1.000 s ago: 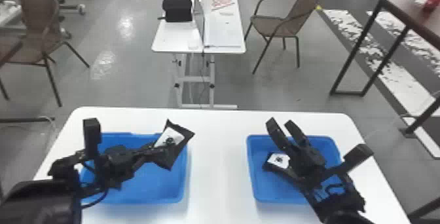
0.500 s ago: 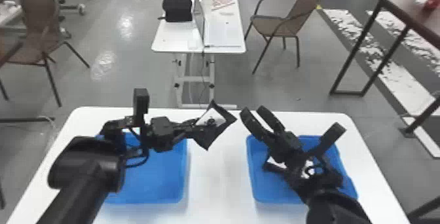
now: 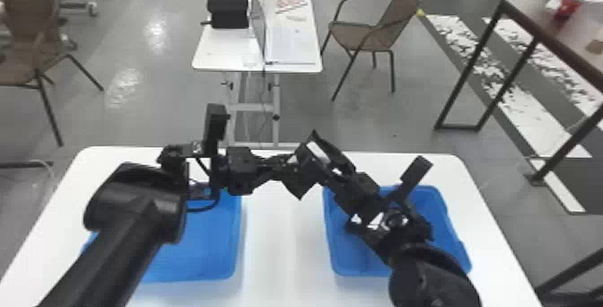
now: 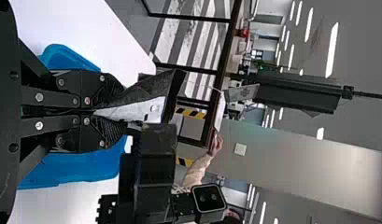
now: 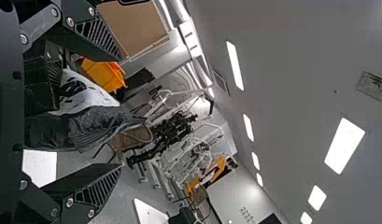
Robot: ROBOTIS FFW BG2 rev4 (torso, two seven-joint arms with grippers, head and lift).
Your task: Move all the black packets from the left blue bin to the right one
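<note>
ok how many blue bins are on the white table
2: the left bin sits at the left of the table, partly behind the left arm; the right bin at its right, partly behind the right arm.

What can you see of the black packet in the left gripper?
The black packet looks like crinkled, slightly glossy plastic, with a white panel bearing dark marks. It's held above the white table, one end pinched in the left gripper. The rest extends into the open right gripper; I can't tell whether that one touches it.
</note>
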